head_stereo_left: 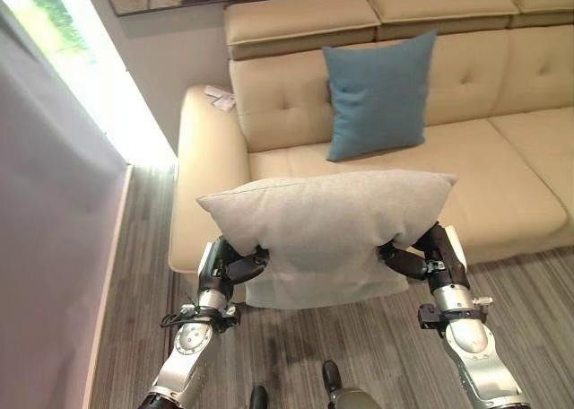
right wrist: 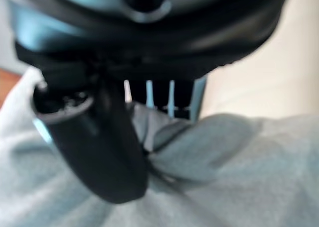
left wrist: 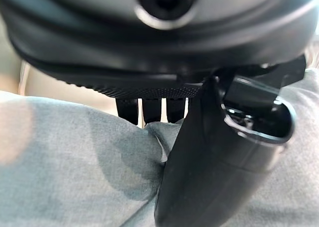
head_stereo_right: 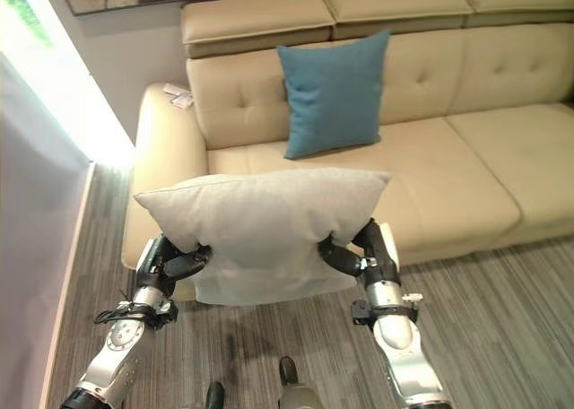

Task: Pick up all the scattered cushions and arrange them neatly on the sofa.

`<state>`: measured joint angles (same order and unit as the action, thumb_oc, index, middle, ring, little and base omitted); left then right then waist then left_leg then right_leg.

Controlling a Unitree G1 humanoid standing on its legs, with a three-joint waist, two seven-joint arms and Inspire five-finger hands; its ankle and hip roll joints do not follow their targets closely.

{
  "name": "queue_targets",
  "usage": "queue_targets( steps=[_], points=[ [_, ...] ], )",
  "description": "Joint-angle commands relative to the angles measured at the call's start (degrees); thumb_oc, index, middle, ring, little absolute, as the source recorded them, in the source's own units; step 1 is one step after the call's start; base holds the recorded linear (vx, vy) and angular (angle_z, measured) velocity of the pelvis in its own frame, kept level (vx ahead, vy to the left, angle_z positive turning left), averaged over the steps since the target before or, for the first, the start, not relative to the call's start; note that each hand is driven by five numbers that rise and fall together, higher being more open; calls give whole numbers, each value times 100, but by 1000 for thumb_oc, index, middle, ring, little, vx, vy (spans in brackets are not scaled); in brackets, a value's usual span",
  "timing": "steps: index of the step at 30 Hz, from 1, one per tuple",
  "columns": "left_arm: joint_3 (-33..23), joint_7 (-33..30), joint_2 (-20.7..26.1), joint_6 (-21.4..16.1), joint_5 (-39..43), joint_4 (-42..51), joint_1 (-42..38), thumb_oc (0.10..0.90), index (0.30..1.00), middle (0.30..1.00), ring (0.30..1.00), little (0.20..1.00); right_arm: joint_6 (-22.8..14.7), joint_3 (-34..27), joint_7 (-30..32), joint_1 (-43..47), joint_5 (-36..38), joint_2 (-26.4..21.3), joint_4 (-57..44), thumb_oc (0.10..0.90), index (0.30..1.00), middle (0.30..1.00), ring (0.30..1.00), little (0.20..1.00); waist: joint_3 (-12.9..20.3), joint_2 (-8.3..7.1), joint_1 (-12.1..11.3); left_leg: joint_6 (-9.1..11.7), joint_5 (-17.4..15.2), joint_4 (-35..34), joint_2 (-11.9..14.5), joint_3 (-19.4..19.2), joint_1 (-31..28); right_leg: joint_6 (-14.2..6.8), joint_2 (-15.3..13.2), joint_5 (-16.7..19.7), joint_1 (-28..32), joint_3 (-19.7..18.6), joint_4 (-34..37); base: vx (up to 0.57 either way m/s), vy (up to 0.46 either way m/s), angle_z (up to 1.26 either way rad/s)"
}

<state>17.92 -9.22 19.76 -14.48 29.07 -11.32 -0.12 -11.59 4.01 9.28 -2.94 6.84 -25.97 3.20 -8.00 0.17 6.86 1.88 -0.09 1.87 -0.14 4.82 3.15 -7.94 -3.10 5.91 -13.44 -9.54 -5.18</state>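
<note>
Grey cushion (head_stereo_left: 327, 225): held up off the floor, in front of the sofa (head_stereo_left: 502, 185) near its armrest end, long side level, lower part hanging down between the two arms.
Left robot hand (head_stereo_left: 235, 267): clamped on the grey cushion's side edge nearer the armrest (head_stereo_left: 202, 171), about midway down; thumb (left wrist: 209, 177) pressed into the grey cloth, fingers (left wrist: 152, 110) on the far side of the fold.
Right robot hand (head_stereo_left: 414, 256): pinching the cushion's opposite side edge the same way, thumb (right wrist: 107, 152) against the cloth, fingers (right wrist: 162, 100) behind it.
Blue cushion (head_stereo_left: 378, 93): upright on the sofa seat, leaning against the tufted backrest, behind the grey cushion and apart from it.
Sofa: beige, headrest blocks along the top of the backrest; small white slip (head_stereo_left: 220, 97) lying on the armrest by the wall.
Floor (head_stereo_left: 377, 346): grey striped planks in front of the sofa.
Wall beside sofa: bright light strip (head_stereo_left: 108, 95) running down to the floor.
</note>
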Motion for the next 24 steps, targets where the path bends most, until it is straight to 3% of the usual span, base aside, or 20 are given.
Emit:
queue_targets(
  steps=[1, 3, 4, 5, 6, 7, 9, 12, 15, 20, 24],
  points=[
    [170, 631, 34, -606, -376, 958, -430, 400, 300, 300, 300, 300, -621, 478, -210, 593, -74, 156, -851, 400, 300, 300, 300, 300, 470, -140, -117, -31, -607, 260, -178, -190, 210, -548, -201, -20, -124, 144, 302, -197, 197, -175],
    [140, 625, 49, -610, -374, 966, -403, 400, 300, 300, 300, 300, -612, 509, -226, 610, -39, 231, -803, 400, 300, 300, 300, 300, 412, -164, -169, -56, -613, 283, -187, -339, 245, -614, -206, 39, -278, 156, 241, -171, 111, -151],
    [99, 602, 65, -577, -354, 940, -405, 400, 300, 300, 300, 300, -614, 564, -236, 638, 34, 293, -743, 400, 300, 300, 300, 300, 300, -150, -313, -91, -631, 370, -145, -480, 313, -547, -262, -89, -425, 615, 42, -249, 98, -95],
    [44, 664, 106, -563, -357, 946, -293, 400, 300, 300, 300, 300, -631, 596, -305, 568, 89, 338, -774, 400, 300, 300, 300, 300, 265, -99, -387, -132, -552, 349, -86, -624, 373, -333, -472, -380, -307, 1422, -187, -249, 97, -104],
    [44, 664, 106, -563, -357, 946, -293, 400, 300, 300, 300, 300, -631, 596, -305, 568, 89, 338, -774, 400, 300, 300, 300, 300, 265, -99, -387, -132, -552, 349, -86, -624, 373, -333, -472, -380, -307, 1422, -187, -207, 78, -112],
    [-27, 746, 117, -524, -353, 991, -167, 400, 300, 300, 300, 300, -640, 601, -388, 512, 96, 365, -754, 400, 300, 300, 300, 300, 274, -85, -456, -196, -486, 312, -45, -776, 373, -197, -473, -609, -159, 1747, -543, -126, 46, -95],
    [-97, 762, 136, -500, -332, 1039, -93, 400, 300, 300, 300, 300, -656, 624, -437, 525, 124, 367, -773, 400, 300, 300, 300, 300, 323, -72, -582, -235, -462, 233, 4, -950, 331, -113, -474, -849, 94, 1977, -777, -145, 24, -74],
    [-155, 744, 152, -460, -352, 1041, -128, 400, 300, 300, 300, 300, -651, 687, -465, 601, 159, 375, -807, 400, 300, 300, 300, 300, 437, -118, -773, -196, -389, 193, 108, -1281, 412, -65, -525, -1019, 536, 2486, -629, -118, -55, -81],
    [-116, 730, 105, -426, -376, 1032, -144, 400, 300, 300, 300, 300, -625, 714, -435, 573, 161, 350, -866, 400, 300, 300, 300, 300, 522, -243, -797, -156, -399, 230, 118, -1382, 386, 7, -311, -1058, 724, 2401, -140, 28, -151, -68],
    [41, 710, -41, -402, -357, 927, -320, 400, 300, 300, 300, 300, -625, 533, -324, 373, 103, 200, -1019, 400, 300, 300, 300, 300, 481, -328, -634, -3, -526, 710, 300, -1320, 441, 131, -47, -931, 963, 2212, 410, 43, -181, -17],
    [151, 628, -88, -414, -379, 906, -482, 400, 300, 300, 300, 300, -612, 501, -276, 346, 142, 122, -988, 400, 300, 300, 300, 300, 363, -343, -621, 37, -582, 1083, 244, -881, 698, 209, 42, -896, 1074, 2043, 553, 17, -83, -14]
  ],
)
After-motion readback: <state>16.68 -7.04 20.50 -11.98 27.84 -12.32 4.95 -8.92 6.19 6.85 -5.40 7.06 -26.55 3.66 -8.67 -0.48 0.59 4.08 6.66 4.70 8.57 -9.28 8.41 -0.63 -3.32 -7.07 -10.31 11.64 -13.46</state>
